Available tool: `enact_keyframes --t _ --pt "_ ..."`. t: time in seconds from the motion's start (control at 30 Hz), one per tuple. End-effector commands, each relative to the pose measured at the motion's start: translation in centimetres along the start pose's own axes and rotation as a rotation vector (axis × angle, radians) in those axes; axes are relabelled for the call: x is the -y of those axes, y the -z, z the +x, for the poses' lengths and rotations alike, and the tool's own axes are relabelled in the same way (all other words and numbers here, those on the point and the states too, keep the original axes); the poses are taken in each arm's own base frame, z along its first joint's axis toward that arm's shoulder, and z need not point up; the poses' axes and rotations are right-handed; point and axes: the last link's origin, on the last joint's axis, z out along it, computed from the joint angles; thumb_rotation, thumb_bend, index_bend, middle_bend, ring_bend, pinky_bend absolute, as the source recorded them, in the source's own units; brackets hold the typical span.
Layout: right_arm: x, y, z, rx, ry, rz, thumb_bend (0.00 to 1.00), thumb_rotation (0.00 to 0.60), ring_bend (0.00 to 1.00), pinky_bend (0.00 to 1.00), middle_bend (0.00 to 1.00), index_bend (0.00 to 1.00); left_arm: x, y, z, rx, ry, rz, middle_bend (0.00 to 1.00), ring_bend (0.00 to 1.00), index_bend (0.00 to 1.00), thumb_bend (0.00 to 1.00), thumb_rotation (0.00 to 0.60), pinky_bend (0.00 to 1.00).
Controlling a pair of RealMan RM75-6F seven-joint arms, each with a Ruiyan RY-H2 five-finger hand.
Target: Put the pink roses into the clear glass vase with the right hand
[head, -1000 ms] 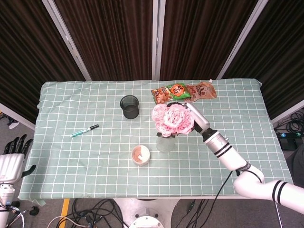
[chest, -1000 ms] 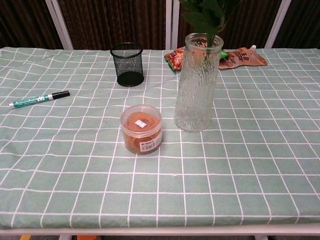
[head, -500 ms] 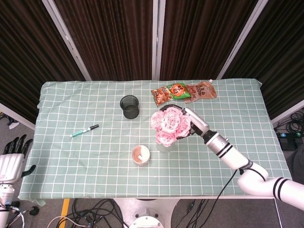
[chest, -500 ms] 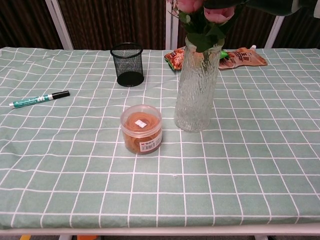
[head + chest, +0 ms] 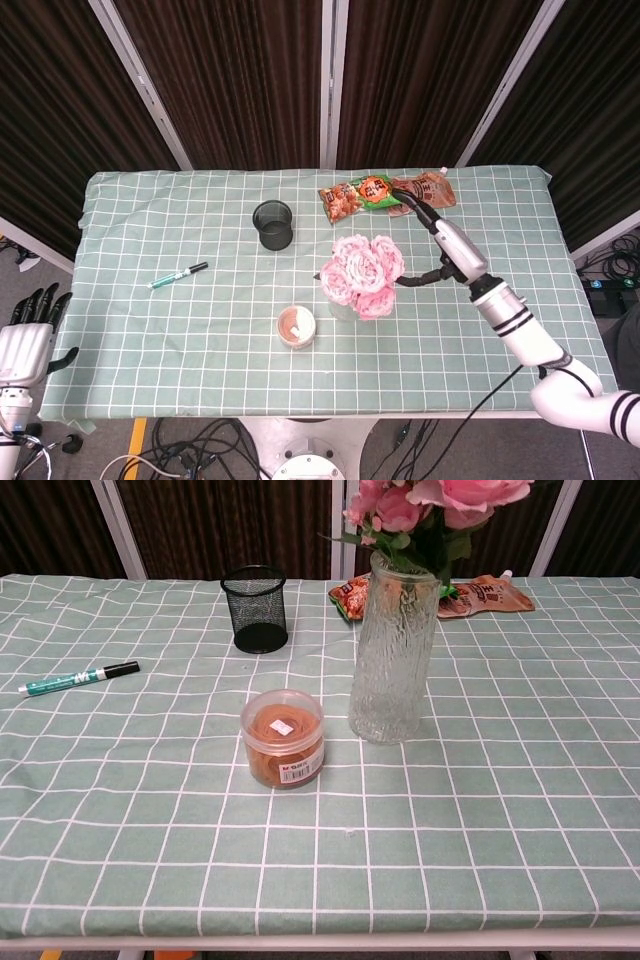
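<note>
Sitting in the clear glass vase [image 5: 393, 650], the pink roses [image 5: 360, 273] have blooms above the rim. Right hand [image 5: 428, 247] is beside them, right of the vase, fingers apart, holding nothing. Left hand [image 5: 24, 332] hangs off the tabletop [image 5: 150, 340] edge, fingers spread. Round tub [image 5: 283, 738] stands just left of the vase.

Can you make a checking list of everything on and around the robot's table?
Surface: green checked tablecloth, flat.
Job's things: pink roses standing in the clear glass vase.
Clutter: black mesh cup, green marker pen, round plastic tub of brown bands, snack packets.
Hands: right hand beside the roses, fingers apart, holding nothing; left hand off the table's left edge, holding nothing.
Cables: bundles on the floor.
Surroundings: dark curtains.
</note>
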Motion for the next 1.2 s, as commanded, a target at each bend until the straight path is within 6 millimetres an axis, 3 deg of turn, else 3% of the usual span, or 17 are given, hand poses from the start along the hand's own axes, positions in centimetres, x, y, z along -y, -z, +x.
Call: enact_keyframes --t 0.03,0.23,0.47,0.63,0.87,1.2 --pt "-2.9 6.0 2.1 -0.063 0.255 -0.131 0.01 0.6 0.0 0.0 0.0 0.0 -0.3 0.0 0.1 -0.003 0.0 -0.01 0.01 0.0 0.13 0.19 0.6 0.12" --pt "-6.6 12.8 2.0 -0.058 0.294 -0.301 0.03 0.6 0.0 0.0 0.0 0.0 -1.1 -0.1 0.5 -0.027 0.012 -0.035 0.01 0.0 0.13 0.19 0.6 0.12" --pt "-10.6 20.4 1.2 -0.176 0.682 -0.433 0.03 0.6 0.0 0.0 0.0 0.0 -1.9 -0.3 0.9 -0.041 0.025 -0.055 0.01 0.0 0.13 0.19 0.6 0.12" --pt "-11.9 24.2 -0.2 -0.262 0.777 -0.515 0.03 0.6 0.0 0.0 0.0 0.0 -2.3 -0.3 1.0 -0.066 0.036 -0.073 0.01 0.0 0.13 0.19 0.6 0.12" --pt "-11.9 27.1 -1.8 -0.359 0.836 -0.541 0.04 0.6 0.0 0.0 0.0 0.0 -2.6 -0.1 1.2 -0.097 0.055 -0.092 0.01 0.0 0.13 0.19 0.6 0.12" --pt "-11.6 27.6 -3.6 -0.343 0.843 -0.541 0.04 0.6 0.0 0.0 0.0 0.0 -2.2 0.2 1.7 -0.097 0.056 -0.104 0.01 0.0 0.13 0.19 0.6 0.12"
